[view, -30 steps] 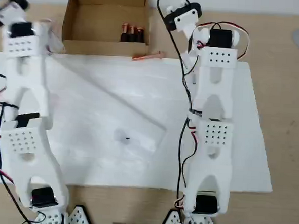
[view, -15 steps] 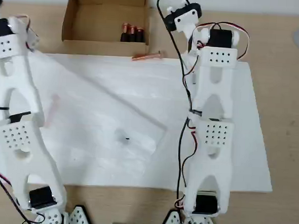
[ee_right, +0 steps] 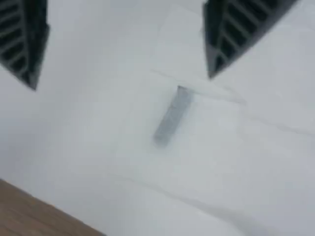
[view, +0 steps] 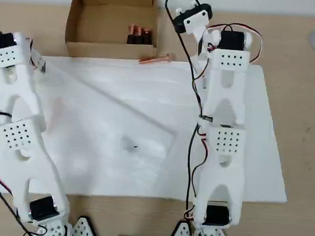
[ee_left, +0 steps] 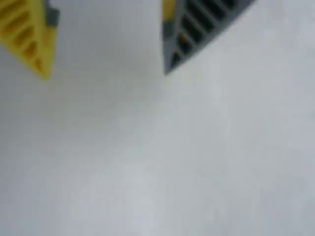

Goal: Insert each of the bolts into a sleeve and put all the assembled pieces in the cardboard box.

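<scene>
Bolts (view: 138,31) seated in dark sleeves (view: 138,40), three of them side by side, are the finished pieces you have. Your wooden table (view: 302,105) carries a white foam sheet (view: 120,110) that covers most of it; a slanted edge or crease crosses the sheet's middle. Your left arm (view: 17,136) lies along the sheet's left edge and your right arm (view: 223,138) over its right part, both pointing toward the far side. The cardboard box (view: 108,50) stands open on bare wood just beyond the sheet's far edge, left of the right arm's tip. Those three bolts lie inside it against the near wall, toward its right corner, copper ends pointing away from you. Your left gripper (ee_left: 106,73) hangs over white sheet with its fingers spread wide, one yellow, one dark, and nothing between them. Your right gripper (ee_right: 122,82) is likewise spread and empty above the sheet, near an edge where wood shows. A small grey bar (ee_right: 172,115) lies flat on the sheet beyond the gap between its fingers, touching neither. A loose bolt (view: 156,59), copper coloured and bare, lies on its side just outside the box's near wall, along the sheet's far edge. A tiny dark speck (view: 134,146) sits mid-sheet; you cannot tell what it is.
</scene>
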Controlling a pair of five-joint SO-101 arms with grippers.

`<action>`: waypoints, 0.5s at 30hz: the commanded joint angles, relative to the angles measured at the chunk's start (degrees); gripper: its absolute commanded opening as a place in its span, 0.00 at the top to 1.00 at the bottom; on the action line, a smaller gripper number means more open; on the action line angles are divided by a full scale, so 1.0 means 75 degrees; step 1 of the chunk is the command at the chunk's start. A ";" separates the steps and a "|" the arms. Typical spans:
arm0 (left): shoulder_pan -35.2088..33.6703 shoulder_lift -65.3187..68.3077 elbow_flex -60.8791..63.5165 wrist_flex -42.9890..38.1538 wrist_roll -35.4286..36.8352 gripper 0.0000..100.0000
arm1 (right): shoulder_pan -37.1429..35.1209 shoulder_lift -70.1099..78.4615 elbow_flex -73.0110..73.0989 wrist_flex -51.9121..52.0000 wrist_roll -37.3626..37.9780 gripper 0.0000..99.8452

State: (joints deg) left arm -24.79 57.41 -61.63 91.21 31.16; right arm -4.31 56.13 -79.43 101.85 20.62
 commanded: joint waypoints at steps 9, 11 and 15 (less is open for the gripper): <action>-0.0234 0.0920 -0.0352 0.0188 -0.0457 0.94 | -0.0006 -0.0791 0.0006 0.0094 -0.0105 0.74; -0.0363 0.0920 -0.0363 0.0164 -0.0375 1.00 | -0.0029 -0.0791 0.0006 0.0094 -0.0105 0.74; -0.0727 0.0908 -0.0633 0.0211 0.0164 1.00 | -0.0029 -0.0791 0.0006 0.0094 -0.0352 0.74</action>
State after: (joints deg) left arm -25.32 62.59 -65.05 91.91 30.73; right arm -4.31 56.13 -79.43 101.85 19.65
